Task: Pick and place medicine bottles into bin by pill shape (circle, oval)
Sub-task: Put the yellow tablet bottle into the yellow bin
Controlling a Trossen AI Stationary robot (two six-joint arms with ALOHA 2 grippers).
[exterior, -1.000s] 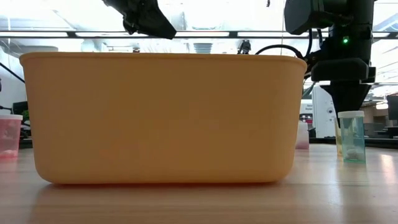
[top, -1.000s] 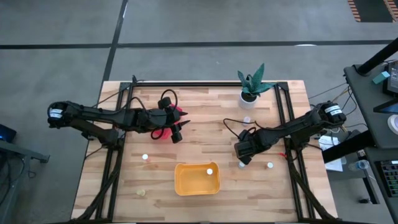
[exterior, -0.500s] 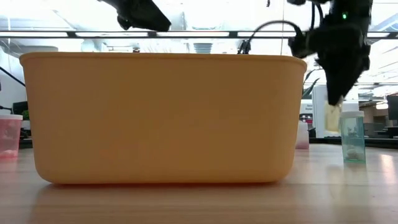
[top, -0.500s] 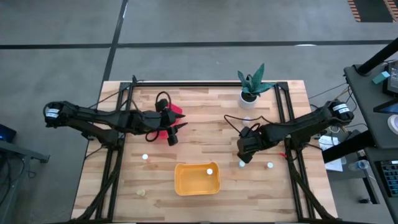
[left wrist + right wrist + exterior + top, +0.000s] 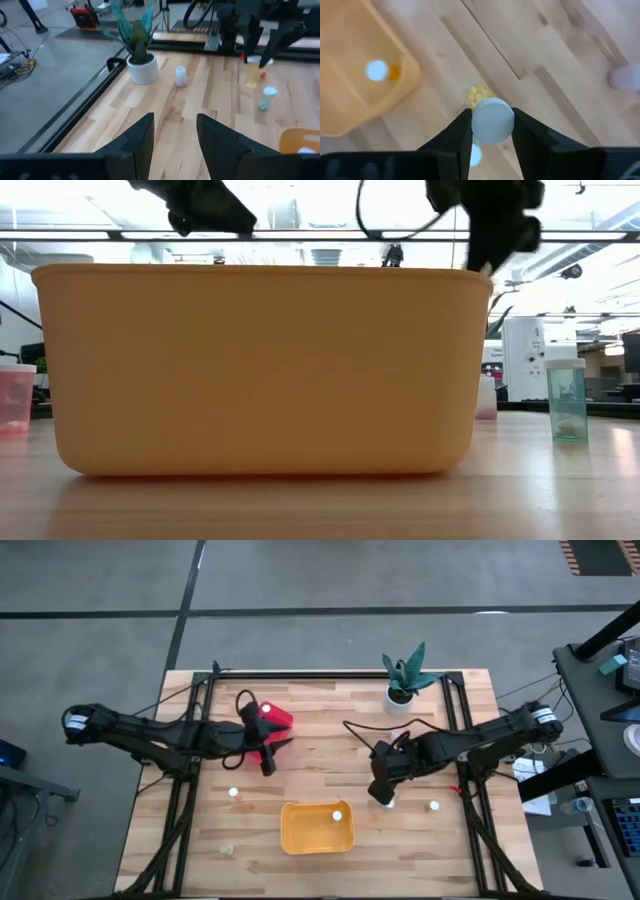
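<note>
My right gripper (image 5: 385,795) is shut on a yellow-bodied medicine bottle (image 5: 252,74) with a white cap, right of the yellow-orange bin (image 5: 300,835). That bin holds one bottle (image 5: 337,815). My left gripper (image 5: 268,756) is open and empty beside the red bin (image 5: 277,719). More bottles stand upright on the table: one left of the yellow-orange bin (image 5: 233,793), one right of my right gripper (image 5: 434,806), and one near the plant (image 5: 397,732). My right gripper pinches the bottle at its round white cap (image 5: 492,117) between its two fingers, one on each side. The fingers come from above, pointing down. The bottle hangs upright below them, its yellow pills (image 5: 479,93) showing under the cap, lifted clear of the table.
A white pot with a green plant (image 5: 403,680) stands at the far edge. A small pale thing (image 5: 227,850) lies near the front left. Black frame rails (image 5: 452,715) run along the table's left and right sides. Bare wood lies between the two bins.
My right gripper has risen with the yellow bottle, lifting it clear of the table, and has gone a little toward the table's left, nearer the yellow-orange bin. My left gripper has drawn back toward the table's left edge.
</note>
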